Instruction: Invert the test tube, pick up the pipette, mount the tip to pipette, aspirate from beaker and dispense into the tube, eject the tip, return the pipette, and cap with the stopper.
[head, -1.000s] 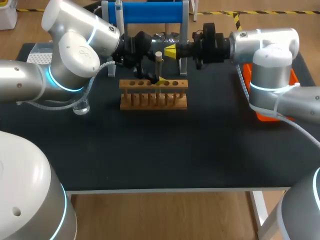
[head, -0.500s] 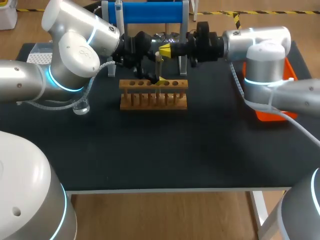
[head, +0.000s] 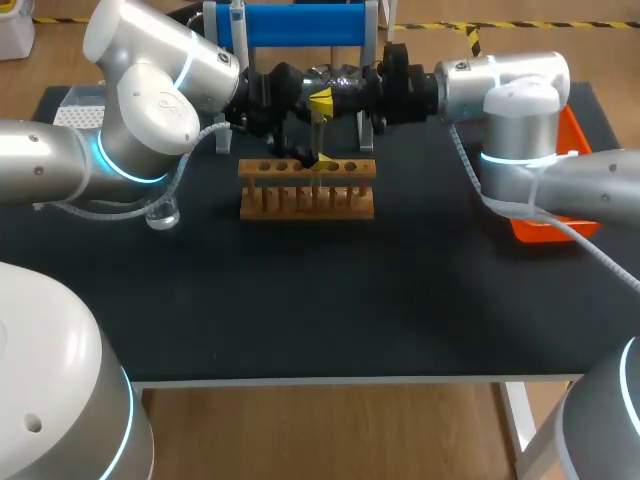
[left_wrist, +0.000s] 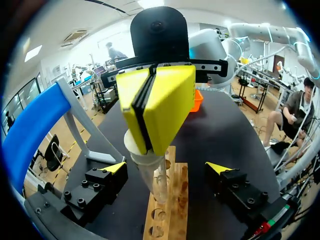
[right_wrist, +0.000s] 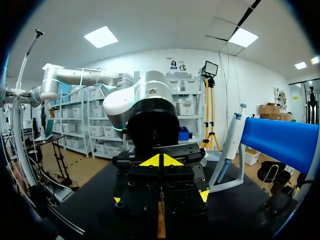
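far left of the table (head: 320, 300): the beaker (head: 162, 213) stands by our left arm, well apart from the work. left gripper (left_wrist: 168, 169): fingers apart, one on each side of the test tube (left_wrist: 154, 180). neither pad touches the glass as far as the left wrist view shows, and the gripper sits low, near the top of the wooden rack (head: 306, 190). the test tube stands upright in a hole near the middle of the rack, mouth up, with the pale stopper (left_wrist: 133, 145) in its mouth. behind the rack the pipette (right_wrist: 229, 145) sits on the blue stand (head: 290, 25), so we judge the job to be at its last step, capping. right gripper (left_wrist: 148, 107): yellow tips pressed together with nothing seen between the pads, lying on or just over the stopper's top; we cannot tell contact for certain. the right arm comes in level from the right, so its fingers lie across the tube's long axis, not along it. relation that matters: tube axis vertical, stopper directly beneath the joined tips, so seating it calls for a straight push down that axis. sideways drift would likely lever the tube in its hole. the right arm is the one at the stopper; the left is nearer the tube's body, placed to steady it. orange tray (head: 583, 140) at far right, not involved.
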